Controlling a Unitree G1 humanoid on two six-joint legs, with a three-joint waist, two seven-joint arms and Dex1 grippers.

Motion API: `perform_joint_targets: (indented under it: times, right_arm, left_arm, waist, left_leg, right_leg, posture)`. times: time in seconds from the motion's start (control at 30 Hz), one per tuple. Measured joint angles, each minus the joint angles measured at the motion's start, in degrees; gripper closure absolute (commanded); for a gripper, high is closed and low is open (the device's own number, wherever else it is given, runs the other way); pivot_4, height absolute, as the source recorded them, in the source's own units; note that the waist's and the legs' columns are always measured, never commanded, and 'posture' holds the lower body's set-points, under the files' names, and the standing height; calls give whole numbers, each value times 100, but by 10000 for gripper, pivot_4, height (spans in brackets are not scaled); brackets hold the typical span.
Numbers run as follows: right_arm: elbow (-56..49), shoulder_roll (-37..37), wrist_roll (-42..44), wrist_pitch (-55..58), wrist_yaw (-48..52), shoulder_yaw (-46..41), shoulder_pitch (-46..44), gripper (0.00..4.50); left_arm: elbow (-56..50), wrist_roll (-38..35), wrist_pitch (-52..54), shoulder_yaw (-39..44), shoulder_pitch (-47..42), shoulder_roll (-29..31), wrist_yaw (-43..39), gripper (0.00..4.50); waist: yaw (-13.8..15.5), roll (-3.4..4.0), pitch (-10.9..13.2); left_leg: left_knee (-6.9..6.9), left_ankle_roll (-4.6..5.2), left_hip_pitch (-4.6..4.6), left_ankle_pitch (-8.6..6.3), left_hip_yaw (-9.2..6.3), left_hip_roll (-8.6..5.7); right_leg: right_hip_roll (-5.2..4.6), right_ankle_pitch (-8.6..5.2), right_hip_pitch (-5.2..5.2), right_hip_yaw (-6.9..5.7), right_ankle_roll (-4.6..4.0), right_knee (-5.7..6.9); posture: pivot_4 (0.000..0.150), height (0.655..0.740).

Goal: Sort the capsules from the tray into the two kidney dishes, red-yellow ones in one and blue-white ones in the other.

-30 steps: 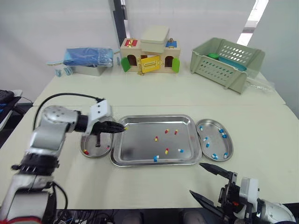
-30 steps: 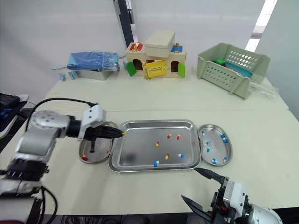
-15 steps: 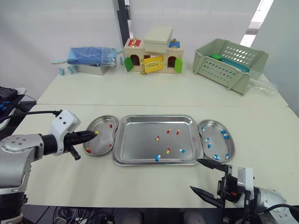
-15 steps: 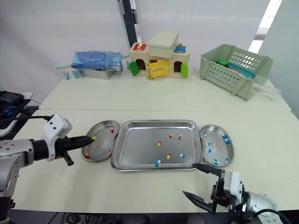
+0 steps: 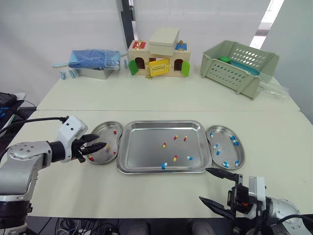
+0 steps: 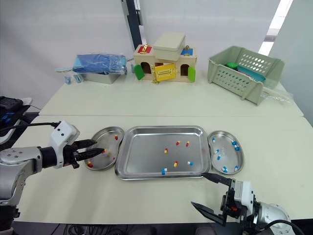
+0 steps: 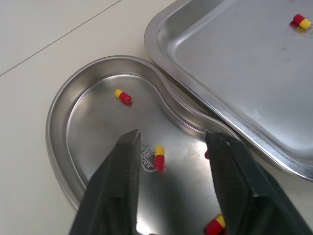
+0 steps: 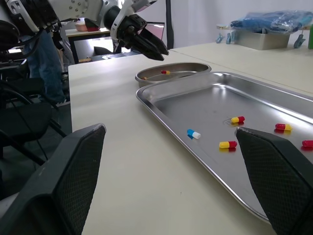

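Note:
My left gripper [image 5: 99, 145] hangs open over the left kidney dish [image 5: 104, 126]. In the left wrist view a red-yellow capsule [image 7: 159, 157] lies loose in that dish [image 7: 58, 122] between the black fingers [image 7: 128, 152], and three more lie nearby. The steel tray [image 5: 146, 147] holds several capsules, among them a red-yellow one [image 5: 164, 145] and a blue-white one [image 5: 189, 157]. The right kidney dish [image 5: 240, 149] holds several blue-white capsules. Near the table's front edge, below the tray's right corner, my right gripper [image 5: 205, 185] stands open and empty.
At the back of the table are a blue bundle on a metal box [image 5: 93, 61], a wooden toy house [image 5: 158, 58] and a green slotted basket [image 5: 238, 66]. A black cable [image 5: 34, 120] runs to my left arm.
My left gripper carried a red-yellow capsule from the tray's left edge to the left dish, then opened; the capsule now lies in the dish. The right gripper stayed put.

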Motion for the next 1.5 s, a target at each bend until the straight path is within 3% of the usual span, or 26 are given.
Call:
perform_joint_targets:
  times: [0.13,0.17,0.57,0.83,1.03,1.2,1.5]
  right_arm:
    - [-83,-31,1,108,-82,-16,13,0]
    - [-83,-42,1,119,-95,-18,18,0]
    - [72,-228,4,237,-113,-287,-194,0]
    - [353,-1105,234,983,-9,-1283,-89,0]
    - [1111,-1720,317,1574,328,-2073,-91,0]
    - [2718,-2077,-38,1456,578,-2179,-979,0]
    - [3999,-2247,-502,988,946,-2127,-2013,0]
  left_arm:
    - [3,-33,-36,-6,-4,0,4,545]
    - [3,-41,-36,-6,-4,0,5,199]
    - [199,-121,-113,17,-29,-15,109,199]
    - [346,-294,-907,1292,1004,-46,100,199]
    - [1133,-348,-1668,2418,1893,-23,-225,199]
    - [1941,-309,-2626,3001,2374,-25,-293,199]
    - [2236,-493,-3271,3100,2481,-67,-271,199]
  waist:
    - [0,0,0]
    - [0,0,0]
    - [0,0,0]
    - [-25,1,0]
    - [-9,-7,-4]
    - [-14,-15,-9]
    - [-17,-15,-9]
  left_leg:
    - [0,0,0,0,0,0]
    - [0,0,0,0,0,0]
    - [0,0,0,0,1,0]
    - [-3,1,4,0,6,1]
    - [-5,1,4,-1,7,1]
    - [-4,1,7,-1,17,0]
    - [-5,0,5,-1,17,1]
  right_leg:
    - [0,0,0,0,0,0]
    - [0,0,0,0,0,0]
    - [0,0,0,0,0,0]
    - [-1,-1,0,6,-2,-1]
    - [-2,-2,3,2,-4,-5]
    - [-7,-2,1,5,-4,-6]
    - [-8,-2,2,3,-4,-5]
  posture:
    - [1500,7400]
    - [1500,7400]
    - [1500,7400]
    - [1500,7400]
    - [1500,7400]
    - [1500,7400]
    - [1500,7400]
